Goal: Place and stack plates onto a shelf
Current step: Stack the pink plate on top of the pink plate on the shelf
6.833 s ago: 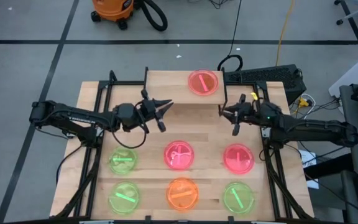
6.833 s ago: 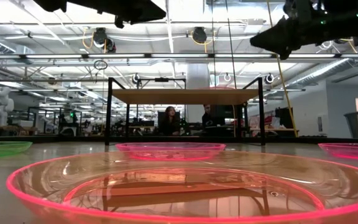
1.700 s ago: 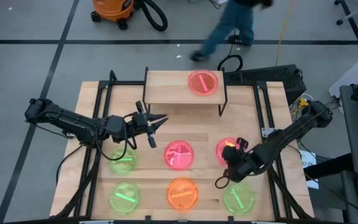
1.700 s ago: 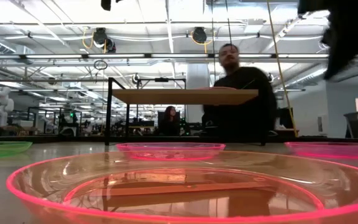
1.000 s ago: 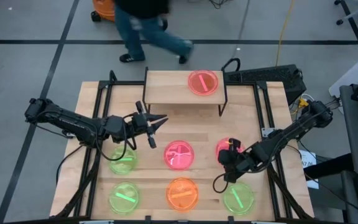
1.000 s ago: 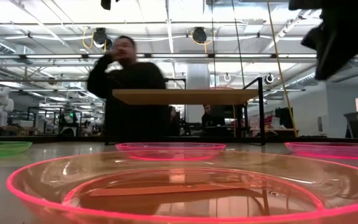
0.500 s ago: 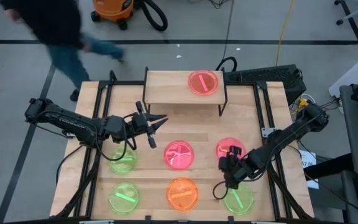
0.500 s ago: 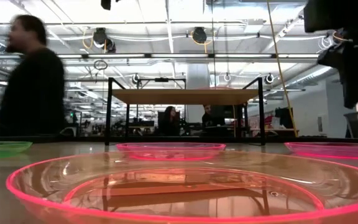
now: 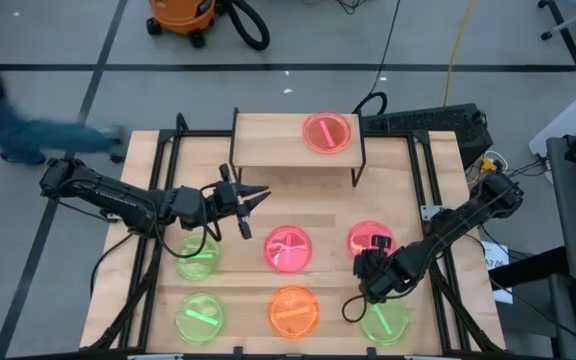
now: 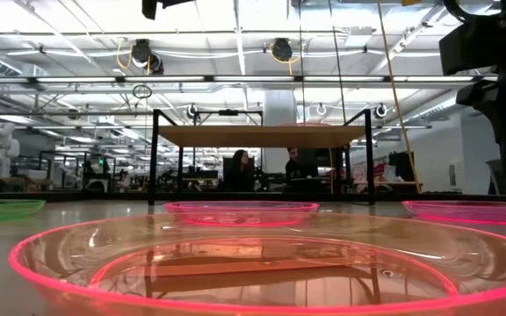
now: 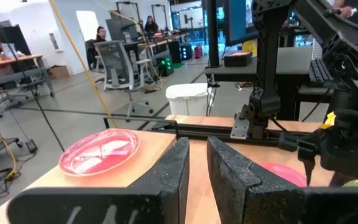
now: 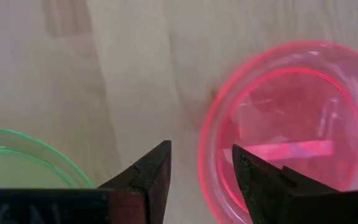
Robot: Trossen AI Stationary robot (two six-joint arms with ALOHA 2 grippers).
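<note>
One pink plate (image 9: 327, 132) lies on the light-wood shelf (image 9: 268, 140) at the table's far side. On the tabletop lie a middle pink plate (image 9: 288, 250), a right pink plate (image 9: 373, 238), an orange plate (image 9: 294, 310) and three green plates (image 9: 198, 258), (image 9: 199, 318), (image 9: 383, 320). My right gripper (image 12: 201, 147) points down, open, between the right pink plate (image 12: 284, 118) and the near-right green plate (image 12: 23, 162). Its fingers stand on either side of the pink plate's near rim; no touch shows. My left gripper (image 9: 256, 196) hovers left of the shelf's near edge, open by a narrow gap (image 11: 197, 140), with nothing in it.
The shelf's black legs (image 9: 358, 165) stand on the table's far half. Bare wood lies between the shelf and the row of plates. A keyboard (image 9: 423, 122) sits at the far right. A person (image 9: 8, 130) moves on the floor beyond the far left corner.
My right gripper has gone down and well toward the table's near edge, to the near rim of the right pink plate. Beyond the table a person has walked from behind the shelf toward the left. The right pink plate has moved a little left and toward the far side; the other plates have kept still.
</note>
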